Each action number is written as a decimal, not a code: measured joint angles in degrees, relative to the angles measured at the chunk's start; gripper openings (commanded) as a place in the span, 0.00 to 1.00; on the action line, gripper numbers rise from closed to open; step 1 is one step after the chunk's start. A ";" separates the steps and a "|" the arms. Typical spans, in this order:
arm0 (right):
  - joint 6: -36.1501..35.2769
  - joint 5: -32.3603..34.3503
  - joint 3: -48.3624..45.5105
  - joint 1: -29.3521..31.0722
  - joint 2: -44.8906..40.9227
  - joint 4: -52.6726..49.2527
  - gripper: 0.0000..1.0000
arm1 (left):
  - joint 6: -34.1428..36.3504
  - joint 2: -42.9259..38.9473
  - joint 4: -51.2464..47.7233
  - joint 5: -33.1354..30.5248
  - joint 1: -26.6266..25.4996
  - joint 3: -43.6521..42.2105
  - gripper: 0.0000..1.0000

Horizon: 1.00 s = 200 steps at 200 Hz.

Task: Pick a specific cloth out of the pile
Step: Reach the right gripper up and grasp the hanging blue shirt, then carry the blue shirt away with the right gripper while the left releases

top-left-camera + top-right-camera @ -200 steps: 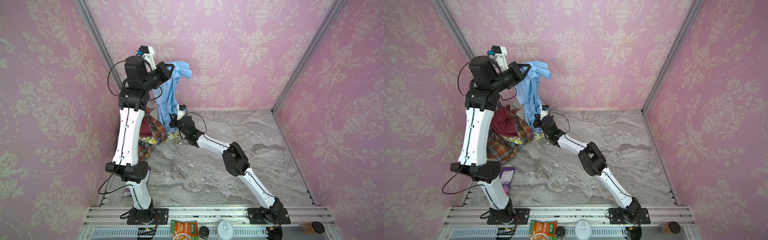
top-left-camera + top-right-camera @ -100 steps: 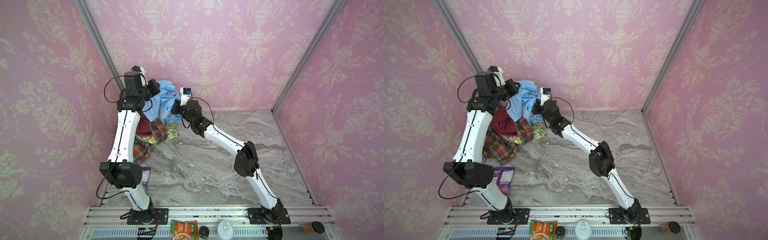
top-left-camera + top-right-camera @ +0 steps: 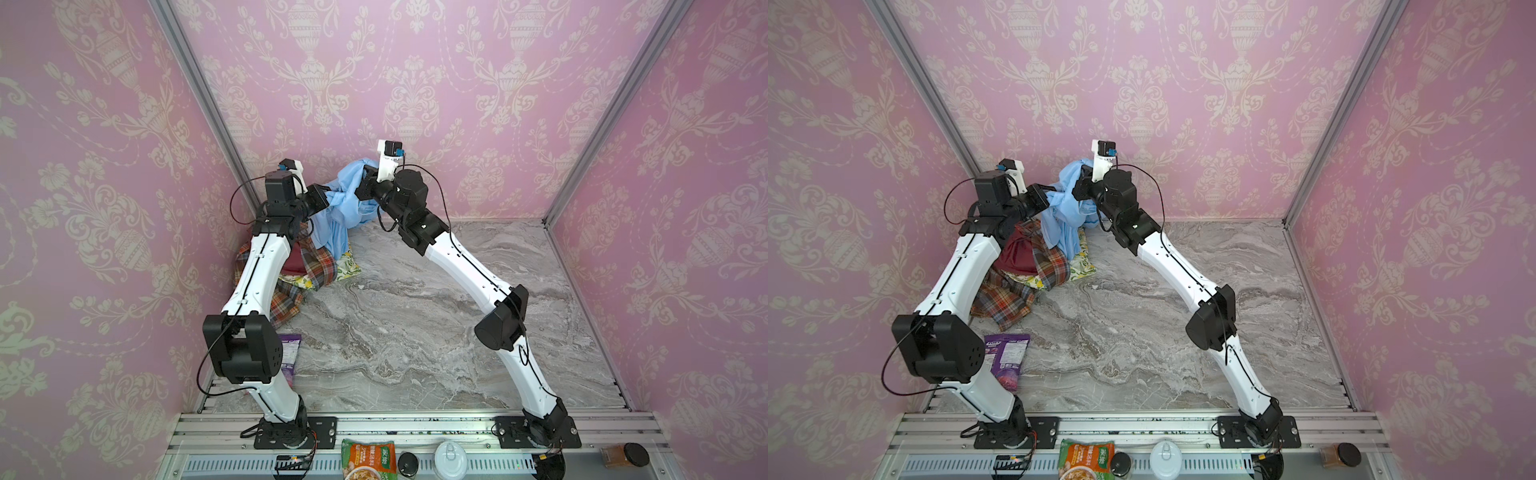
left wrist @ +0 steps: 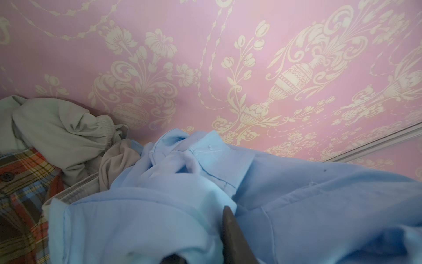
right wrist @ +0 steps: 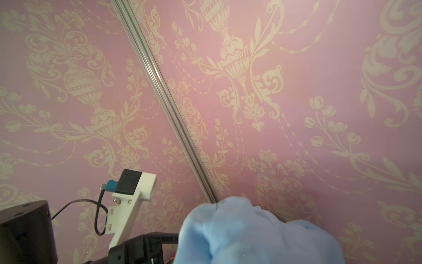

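The cloth (image 3: 336, 218) is light sky-blue and hangs bunched between my two grippers above the pile (image 3: 318, 266) in the back left corner. My right gripper (image 3: 362, 189) is the higher one, shut on a raised fold that covers its jaws in the right wrist view (image 5: 251, 233). My left gripper (image 3: 328, 198) points into the cloth from the left. In the left wrist view one dark finger (image 4: 235, 237) shows against the blue fabric (image 4: 296, 205); the other is buried. The pile holds plaid (image 3: 1054, 266), dark red (image 3: 1017, 253), floral (image 3: 347, 268) and grey (image 4: 64, 132) fabric.
Pink patterned walls close in the marble table (image 3: 415, 324) at the back and both sides. A purple snack bag (image 3: 1007, 357) lies by the left arm's elbow. A noodle packet (image 3: 368, 459), a white lidded tub (image 3: 449, 457) and a brown jar (image 3: 623, 455) sit along the front rail.
My left gripper has come down from high up with the cloth. My right gripper has risen from the cloth's lower end to beside and above the left one, lifting a fold.
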 measured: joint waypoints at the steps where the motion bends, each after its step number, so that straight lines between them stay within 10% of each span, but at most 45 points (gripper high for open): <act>1: -0.02 0.00 0.00 -0.02 -0.07 -0.04 0.00 | -0.04 -0.09 0.33 0.22 0.00 -0.26 0.37; 80: -4.04 0.07 -0.22 -2.75 -8.79 -3.45 0.00 | 1.44 -0.85 14.47 11.87 -3.13 -10.71 0.99; 200: -10.27 4.63 -10.95 -9.70 -26.82 -10.86 0.00 | 7.48 -0.85 20.26 17.90 -12.02 -16.46 0.99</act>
